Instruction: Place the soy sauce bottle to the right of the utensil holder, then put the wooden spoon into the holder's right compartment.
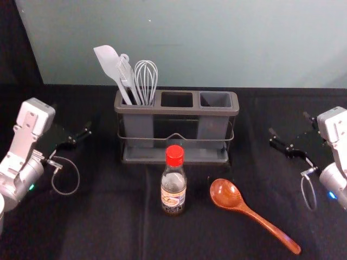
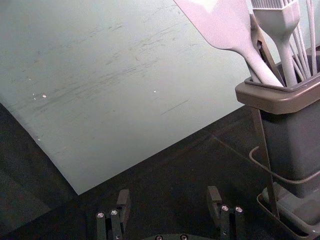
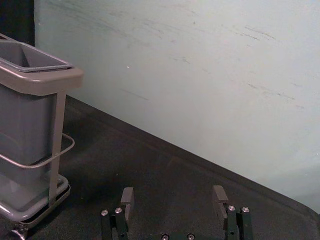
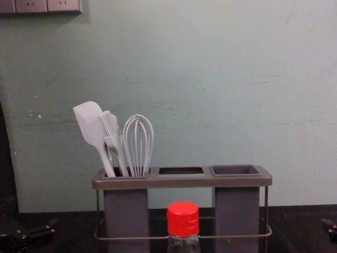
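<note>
The soy sauce bottle (image 1: 173,184), red-capped, stands upright in front of the utensil holder (image 1: 176,110); in the chest view its cap (image 4: 183,219) overlaps the holder's middle. To the bottle's right lies the wooden spoon (image 1: 232,202), bowl toward the holder, handle slanting toward the front right. The holder's right compartment (image 1: 215,99) is empty. My left gripper (image 1: 73,132) hangs left of the holder, and in its wrist view the gripper (image 2: 169,205) is open and empty. My right gripper (image 1: 288,130) is right of the holder; its wrist view shows the gripper (image 3: 174,205) open and empty.
A spatula (image 1: 110,65), a brush and a whisk (image 1: 146,78) stand in the holder's left compartment, rising above its rim. A pale wall (image 1: 217,43) runs behind the black-covered table (image 1: 108,227). Sockets (image 4: 39,6) are on the wall at the upper left.
</note>
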Controlling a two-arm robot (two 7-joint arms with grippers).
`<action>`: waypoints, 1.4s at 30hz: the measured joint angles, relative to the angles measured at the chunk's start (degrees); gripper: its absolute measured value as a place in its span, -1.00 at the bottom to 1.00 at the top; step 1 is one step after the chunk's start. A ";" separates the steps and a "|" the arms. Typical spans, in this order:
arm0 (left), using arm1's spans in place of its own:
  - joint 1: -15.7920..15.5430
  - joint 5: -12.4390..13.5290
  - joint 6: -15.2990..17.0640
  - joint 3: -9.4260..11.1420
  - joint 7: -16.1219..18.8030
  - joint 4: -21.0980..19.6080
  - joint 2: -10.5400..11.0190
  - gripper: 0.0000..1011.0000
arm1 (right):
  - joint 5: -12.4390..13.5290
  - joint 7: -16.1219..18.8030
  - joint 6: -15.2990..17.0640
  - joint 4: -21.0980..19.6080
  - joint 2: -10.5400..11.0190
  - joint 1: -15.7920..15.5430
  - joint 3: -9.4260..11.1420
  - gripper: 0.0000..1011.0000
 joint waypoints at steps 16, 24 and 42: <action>0.00 0.00 0.00 0.00 0.00 0.00 0.00 0.99 | 0.33 0.30 -0.35 -0.68 0.06 -0.59 0.81 0.98; 0.00 0.00 0.00 0.00 0.00 0.00 0.00 0.99 | 4.14 3.69 -1.80 -4.89 1.49 -4.11 4.23 0.98; 0.00 0.00 0.00 0.00 0.00 0.00 0.00 0.99 | 21.43 26.39 -6.03 -18.40 10.16 -17.57 10.50 0.98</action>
